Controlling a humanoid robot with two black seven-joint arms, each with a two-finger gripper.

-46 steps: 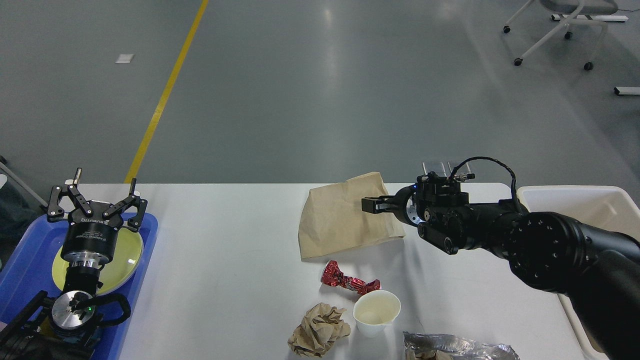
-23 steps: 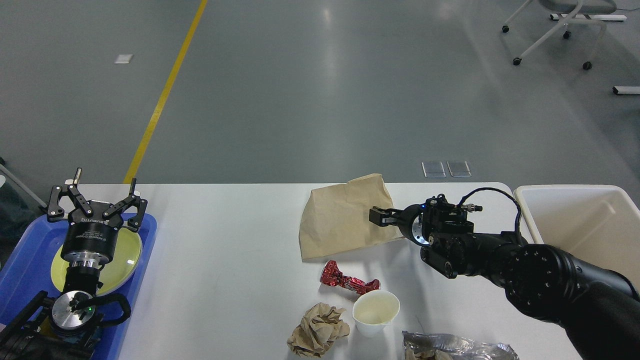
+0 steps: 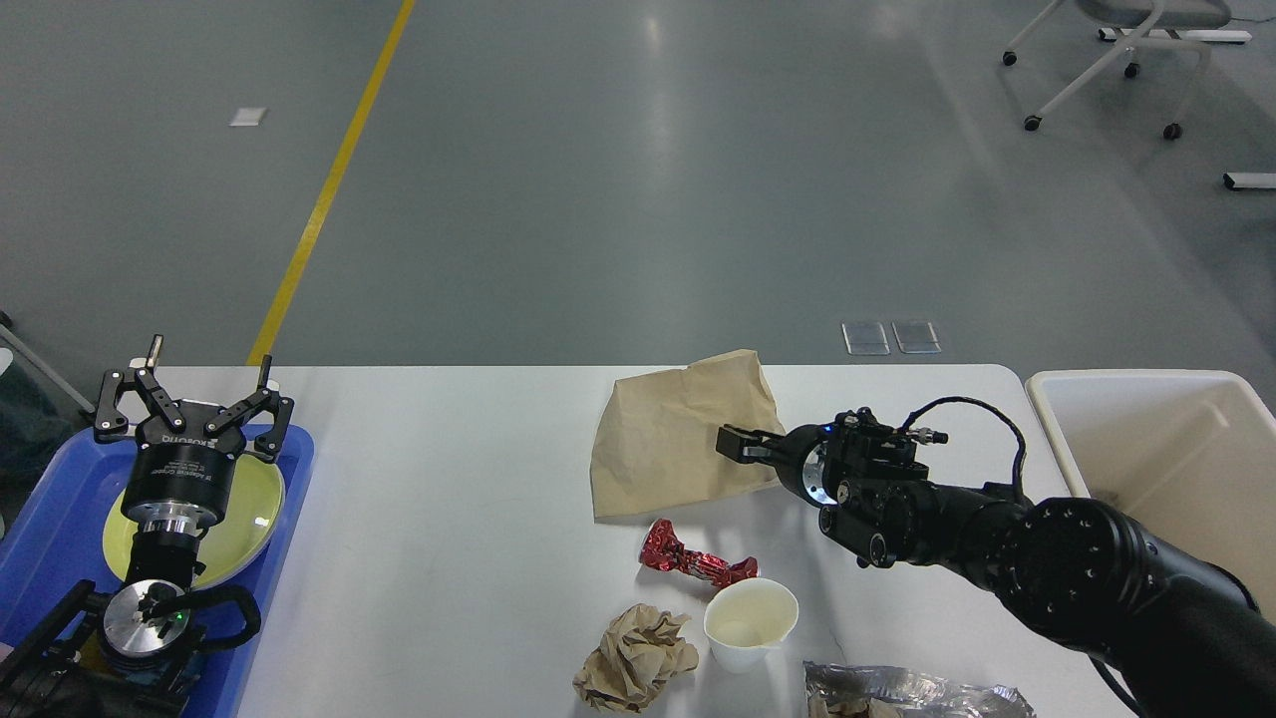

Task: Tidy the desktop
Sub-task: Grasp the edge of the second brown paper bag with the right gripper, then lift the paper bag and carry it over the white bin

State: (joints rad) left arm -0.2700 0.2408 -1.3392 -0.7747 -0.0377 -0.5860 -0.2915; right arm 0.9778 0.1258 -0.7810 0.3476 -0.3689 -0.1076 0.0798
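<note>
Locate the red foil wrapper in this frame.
The red foil wrapper lies on the desktop, right of centre, between the brown paper bag behind it and the paper cup in front.

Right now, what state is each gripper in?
Left gripper: open, empty, above the round yellow-green plate in the blue plastic tray.
Right gripper: cannot be told; at the flat brown paper bag.
</note>
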